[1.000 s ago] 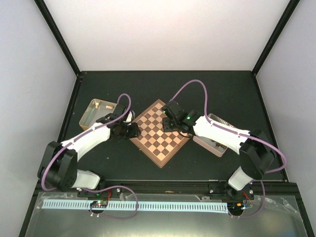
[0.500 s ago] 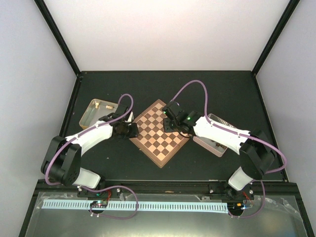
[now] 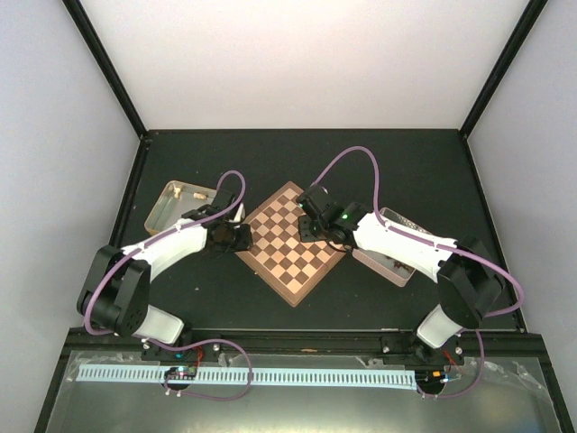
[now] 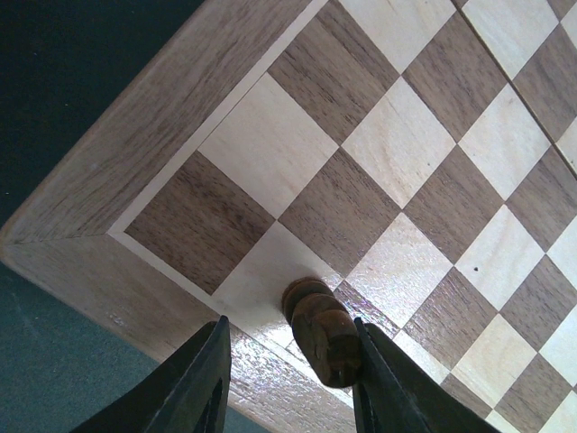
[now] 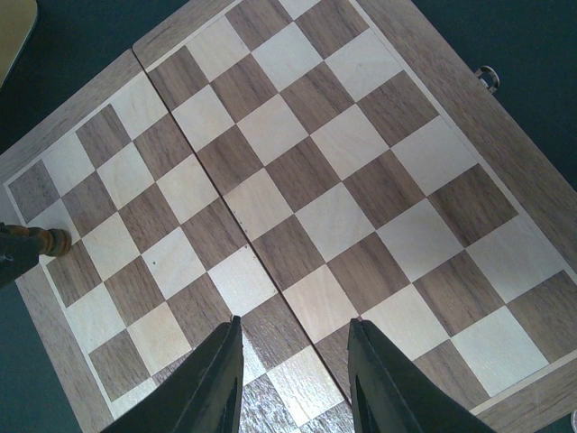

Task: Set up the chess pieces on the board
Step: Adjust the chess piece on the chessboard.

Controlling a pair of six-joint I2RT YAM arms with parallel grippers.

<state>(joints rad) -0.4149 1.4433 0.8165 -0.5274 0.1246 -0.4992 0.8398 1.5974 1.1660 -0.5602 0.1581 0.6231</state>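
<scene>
Chess piece (image 4: pixel 320 338), dark brown, tilted on pale edge square, 9 o'clock corner of board (image 4: pixel 162 117), we log left gripper (image 4: pixel 290 323) parted around it, one finger touching, right gripper (image 5: pixel 293 325) parted, empty, over board toward 1 o'clock.

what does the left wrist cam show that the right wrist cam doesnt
Only left wrist: the left gripper, with a dark piece close up between its fingers near a corner of the board. Only right wrist: the right gripper, empty, and most of the squares. Both: the board, and that piece, small at the right wrist view's left edge.
</scene>
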